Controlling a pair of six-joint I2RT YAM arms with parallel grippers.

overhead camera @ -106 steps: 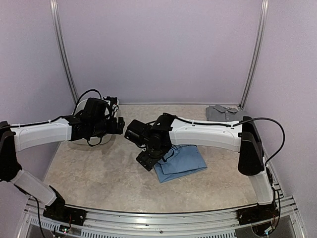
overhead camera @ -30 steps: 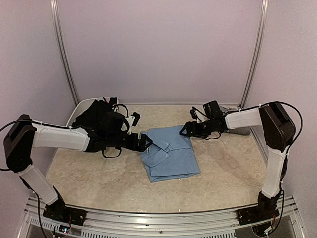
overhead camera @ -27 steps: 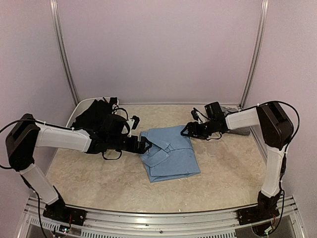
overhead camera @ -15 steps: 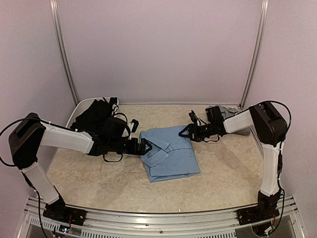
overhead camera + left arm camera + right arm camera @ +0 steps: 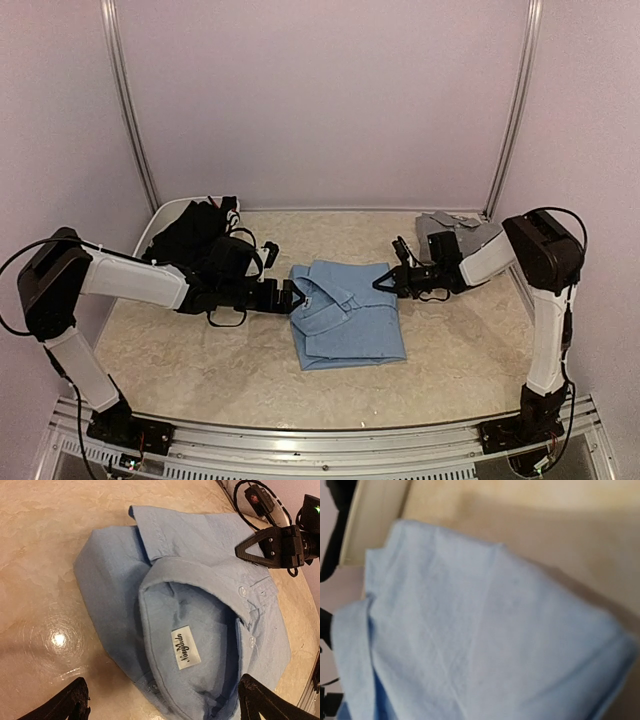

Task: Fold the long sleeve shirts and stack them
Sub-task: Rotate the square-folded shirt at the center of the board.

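light blue cotton, folded into a rough rectangle, is the reference for every place named: the light blue shirt (image 5: 345, 315) lies flat on the table (image 5: 200, 350), collar (image 5: 200, 587) uppermost, its label (image 5: 186, 647) showing inside the neck. my left gripper (image 5: 288, 295) sits low at the left edge of that shirt, beside the collar, jaws spread as wide as they go and holding nothing. my right gripper (image 5: 385, 282) is at the shirt's far right corner, jaws closed to a point on the cloth edge; the left wrist view shows the tips meeting at the hem, and i judge that a thin fold is pinched there, though my own wrist view shows only blurred blue cloth. a grey shirt (image 5: 455, 228) lies behind and to the right of the blue one, near but apart; a black shirt (image 5: 190, 225) is heaped well behind its left side. handling, as i judge it: the fabric is light, limp and thin, so it should drape and drag on the table, and layers may slip apart if lifted by one corner. better holds would be both collar-end corners, pinching through all layers.
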